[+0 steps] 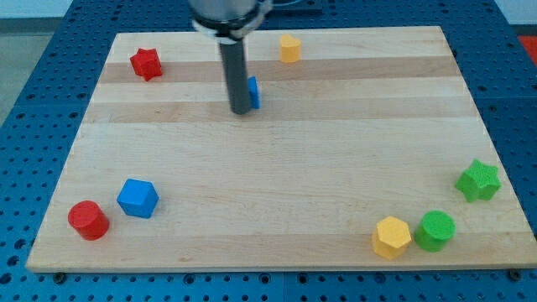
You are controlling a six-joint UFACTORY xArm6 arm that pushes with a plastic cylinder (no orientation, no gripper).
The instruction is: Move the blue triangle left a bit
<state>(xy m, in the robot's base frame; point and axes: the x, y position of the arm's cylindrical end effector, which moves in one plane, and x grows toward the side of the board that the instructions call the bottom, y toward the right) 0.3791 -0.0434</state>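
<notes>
Right now my tip (240,111) sits near the board's top edge, a little left of centre, and it covers most of the blue triangle (253,92). Only a thin blue sliver shows at the rod's right side. Tip looks touching or just beside the block; can't tell which. No jaws on this rig, just a plain rod, so nothing to spread or pinch.

Placement judgement: the tip is on the block's left or front side, which is the wrong side for a leftward push. It'd likely need to get round to the block's right face first, unless the overlap is only the camera angle.

Other stuff on the wooden board (277,218):
- red star (146,63), near the top-left corner, well apart from the triangle, with open wood between them
- yellow block (289,49), at the top edge just right of the triangle, shape unclear
- blue cube (138,198) and red cylinder (88,220), close together near the bottom-left corner
- yellow hexagon-ish block (392,236) and green cylinder (435,231), side by side near the bottom-right corner
- green star (478,180), by the right edge

A small nudge left should hit nothing.
</notes>
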